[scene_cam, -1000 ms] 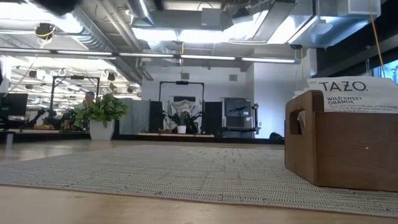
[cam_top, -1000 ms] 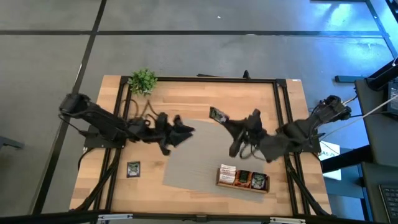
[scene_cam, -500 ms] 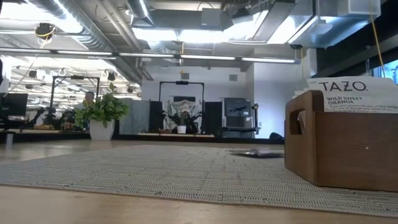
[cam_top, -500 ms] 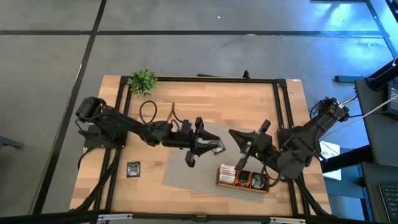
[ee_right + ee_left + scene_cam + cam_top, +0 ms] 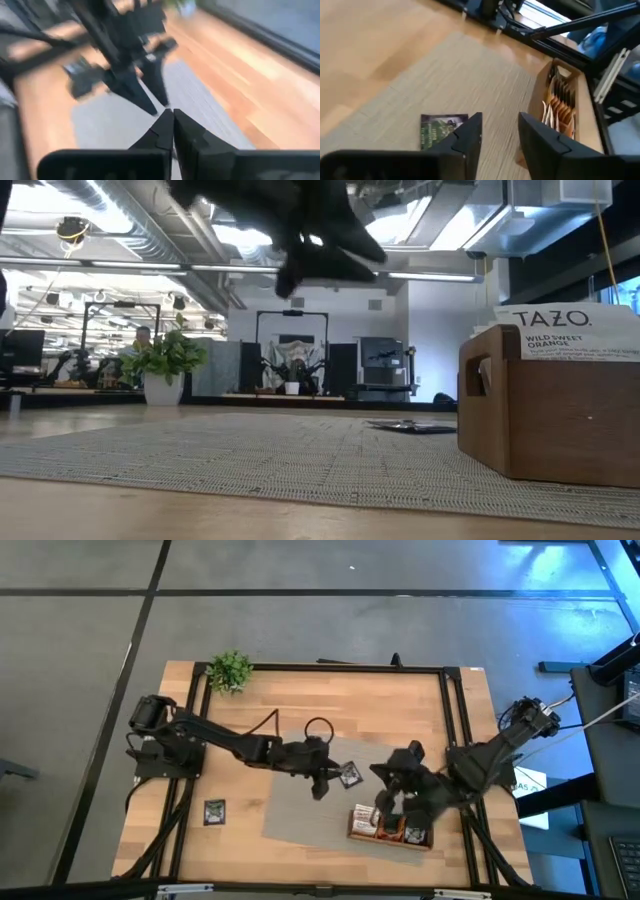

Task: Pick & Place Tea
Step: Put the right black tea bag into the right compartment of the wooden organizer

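Note:
A dark tea sachet (image 5: 349,775) lies flat on the grey mat (image 5: 300,815); it also shows in the left wrist view (image 5: 440,131) and the low view (image 5: 410,425). My left gripper (image 5: 322,780) hovers open beside it, well above the mat (image 5: 300,230), fingers apart (image 5: 500,132). My right gripper (image 5: 393,798) is shut (image 5: 173,125) over the far end of the wooden tray (image 5: 352,832). The tray holds upright sachets (image 5: 560,100), one white with orange (image 5: 565,330). Another dark sachet (image 5: 214,811) lies on bare wood to the left.
A small potted plant (image 5: 230,670) stands at the table's far left corner. The tray's wall (image 5: 540,420) rises at the mat's near right part. Black frame rails (image 5: 455,710) run along the table's sides. The room beyond holds desks and equipment.
A dark sachet that was up at my right gripper's tip near the table's middle now lies flat on the mat. My right gripper has drawn back toward the near edge, over the tray. My left gripper has travelled toward the table's right, across the mat, up to the sachet.

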Controlling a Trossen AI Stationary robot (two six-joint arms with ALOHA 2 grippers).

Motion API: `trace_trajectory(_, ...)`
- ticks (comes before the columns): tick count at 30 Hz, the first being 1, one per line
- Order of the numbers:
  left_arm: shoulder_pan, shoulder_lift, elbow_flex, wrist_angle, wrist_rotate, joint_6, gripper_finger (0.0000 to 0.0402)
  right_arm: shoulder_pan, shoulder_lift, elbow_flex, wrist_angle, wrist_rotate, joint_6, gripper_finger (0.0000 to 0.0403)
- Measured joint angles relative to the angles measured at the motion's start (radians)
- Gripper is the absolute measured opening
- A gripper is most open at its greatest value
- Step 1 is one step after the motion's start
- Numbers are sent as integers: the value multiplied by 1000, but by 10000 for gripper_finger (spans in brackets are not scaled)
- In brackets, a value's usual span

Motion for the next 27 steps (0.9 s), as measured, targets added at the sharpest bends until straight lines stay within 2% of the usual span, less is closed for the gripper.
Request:
trace_trajectory(4, 58, 74, 0, 8, 75, -25, 75, -59, 30, 0, -103, -71, 12, 12)
trace_trajectory(8, 100, 148, 3, 21, 130, 38, 13, -82, 73, 0, -151, -100, -36, 16)
trace_trajectory(13, 148, 235, 34, 34, 192, 100, 2, -147, 91, -9, -140, -274, 11, 47)
trace_trajectory(17, 175, 281, 52, 37, 236, 135, 3, -206, 81, -79, -55, -364, -4, 101)
trace_trajectory(21, 191, 322, 54, 41, 269, 146, 3, -278, 80, -177, 28, -513, -33, 159)
trace_trajectory(24, 194, 342, 54, 33, 289, 147, 2, -333, 80, -274, 167, -621, -59, 189)
trace_trajectory(27, 192, 352, 54, 32, 283, 156, 3, -373, 80, -369, 299, -655, -67, 199)
